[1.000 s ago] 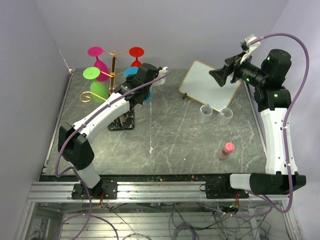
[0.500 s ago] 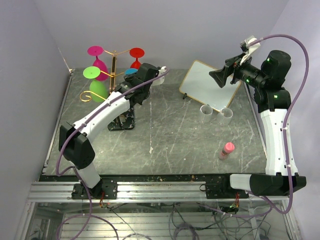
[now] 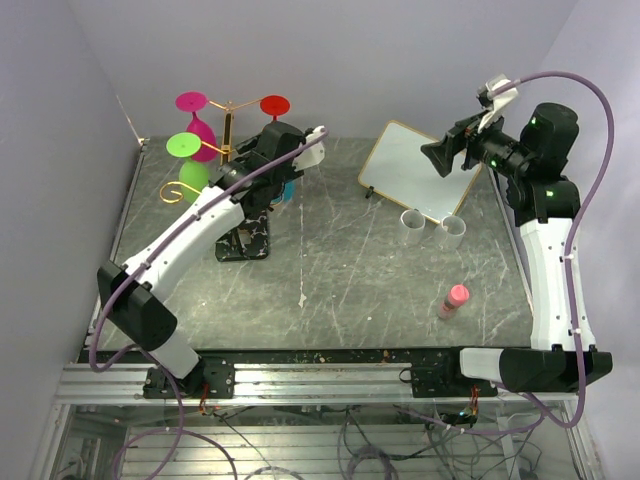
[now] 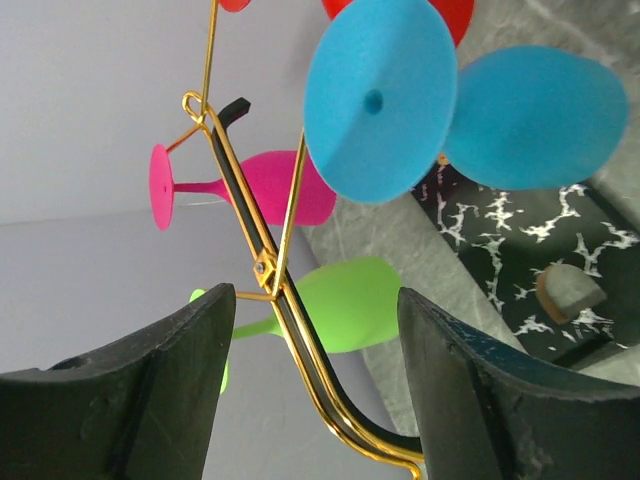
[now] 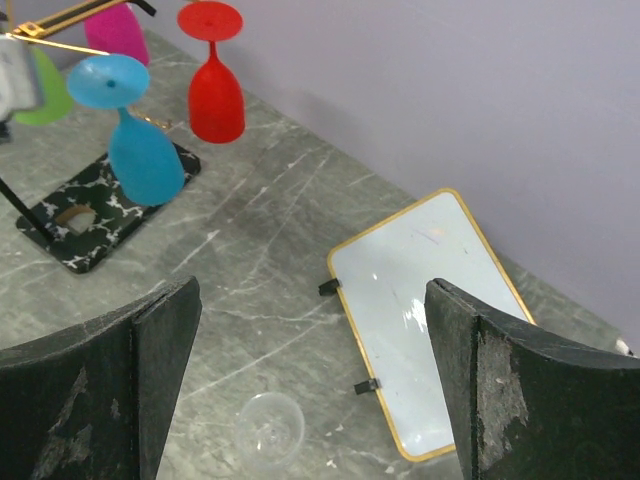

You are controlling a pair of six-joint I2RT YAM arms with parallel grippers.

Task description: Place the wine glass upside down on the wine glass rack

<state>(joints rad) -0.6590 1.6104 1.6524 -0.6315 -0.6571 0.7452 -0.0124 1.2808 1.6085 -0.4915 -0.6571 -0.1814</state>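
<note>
One blue wine glass (image 4: 380,100) hung inverted on the wine glass rack (image 4: 246,222) just ahead of the left end effector (image 4: 315,300), which had drawn back, jaws apart and empty, indicating placement was likely complete.

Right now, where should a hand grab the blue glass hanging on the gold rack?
Probably grab the blue glass round its bowl, from the side away from the gold rack. It hangs upside down, bowl lowest and free, foot up by the rack's arm.
</note>
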